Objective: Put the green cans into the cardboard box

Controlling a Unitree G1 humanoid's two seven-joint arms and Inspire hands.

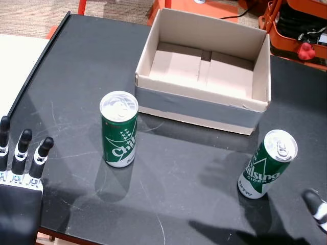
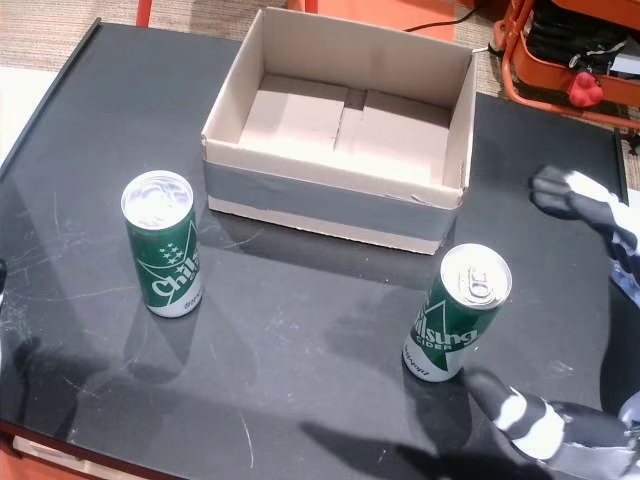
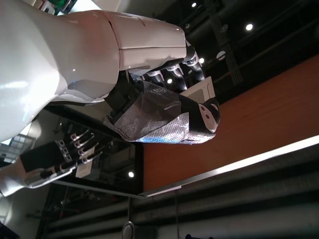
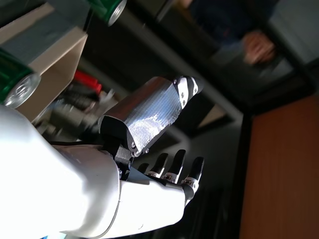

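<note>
Two green cans stand upright on the black table [image 1: 184, 204]. One can [image 1: 118, 130] is front left of the cardboard box [image 1: 199, 100]; the other can [image 1: 268, 163] is front right of it, and the box is empty. Both head views show all three. My left hand [image 1: 20, 163] is open at the table's near left corner, well apart from the left can [image 2: 165, 245]. My right hand [image 2: 560, 432] is open just right of the right can [image 2: 458, 325], with its thumb low in front and its fingers [image 2: 585, 200] behind, touching nothing. In the wrist views, left hand [image 3: 164, 119] and right hand [image 4: 149, 129] hold nothing.
Orange equipment with a red knob [image 1: 305, 51] stands beyond the table's back right. A pale surface [image 1: 15, 61] borders the table's left edge. A person's hand [image 4: 259, 45] shows in the right wrist view, away from the table.
</note>
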